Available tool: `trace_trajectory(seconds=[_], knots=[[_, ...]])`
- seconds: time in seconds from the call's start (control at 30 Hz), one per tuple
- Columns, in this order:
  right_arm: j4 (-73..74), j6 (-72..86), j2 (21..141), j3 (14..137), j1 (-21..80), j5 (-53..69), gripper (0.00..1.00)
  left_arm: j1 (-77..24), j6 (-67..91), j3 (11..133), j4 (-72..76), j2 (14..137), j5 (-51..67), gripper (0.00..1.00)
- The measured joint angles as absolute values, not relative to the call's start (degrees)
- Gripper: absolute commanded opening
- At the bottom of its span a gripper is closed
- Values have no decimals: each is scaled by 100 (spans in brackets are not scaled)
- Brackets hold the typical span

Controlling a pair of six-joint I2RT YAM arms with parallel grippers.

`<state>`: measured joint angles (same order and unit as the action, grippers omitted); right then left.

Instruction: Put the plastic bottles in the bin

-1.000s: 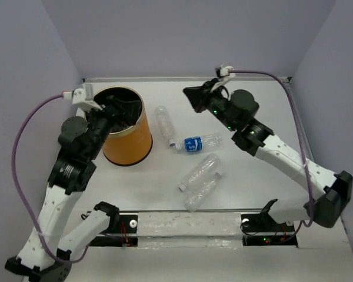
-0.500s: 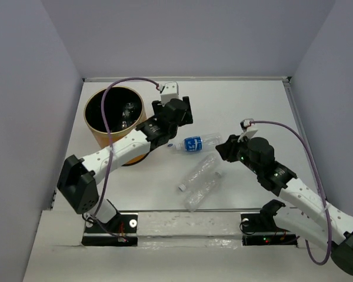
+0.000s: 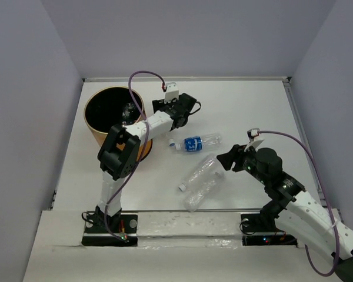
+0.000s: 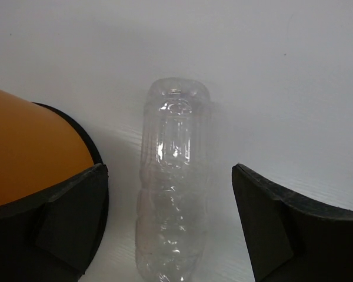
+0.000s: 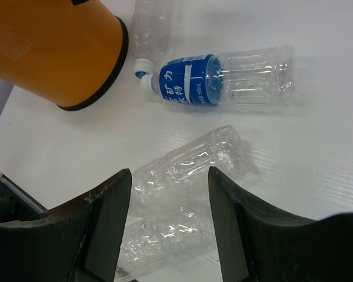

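Note:
The orange bin (image 3: 142, 147) stands at the left with clear bottles inside. In the left wrist view a clear plastic bottle (image 4: 175, 176) lies on the table right of the bin (image 4: 23, 147), and my left gripper (image 4: 170, 226) hangs open above it, one finger on each side and neither touching it. A blue-label bottle (image 3: 194, 143) lies mid-table. Two more clear bottles (image 5: 188, 164) (image 5: 165, 241) lie side by side below my right gripper (image 5: 167, 217), which is open. In the top view that gripper (image 3: 226, 160) is just right of this pair (image 3: 201, 179).
White table with purple walls on three sides. My left arm (image 3: 147, 124) stretches across the bin's right side. The blue-label bottle (image 5: 223, 79) and the bin (image 5: 53, 47) lie beyond the right fingers. A rail (image 3: 182, 224) runs along the near edge.
My left arm swung from over the bin to the bottle right of it. My right arm drew back from the far middle to the near right, and its jaws opened.

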<state>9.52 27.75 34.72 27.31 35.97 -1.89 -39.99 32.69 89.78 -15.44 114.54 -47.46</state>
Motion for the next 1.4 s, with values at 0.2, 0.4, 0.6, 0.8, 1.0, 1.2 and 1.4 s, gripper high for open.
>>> trace_trajectory(seconds=[0.2,0.4,0.6,0.8,1.0,1.2,1.4], knots=[[1013,2993,3258,2519,3597,-130,64,-3719,3284,9048,-1691,11880,-4766,97],[1007,3186,3275,2403,3597,47,75,-3509,3277,9271,-1601,12237,-4462,96],[985,3251,3428,2388,3597,93,86,-3236,3210,9268,-1376,12429,-4003,84],[1170,3295,4165,2652,3597,-311,95,-3074,3157,9220,-1044,12436,-3656,67],[1098,3450,5310,3260,3597,-738,96,-3118,3035,8844,-550,12189,-3262,55],[932,3448,6322,3839,3597,-1026,92,-3336,2847,8217,-145,11179,-2952,47],[952,3301,6460,4101,3597,-904,94,-3527,2703,8062,314,9806,-2724,47]])
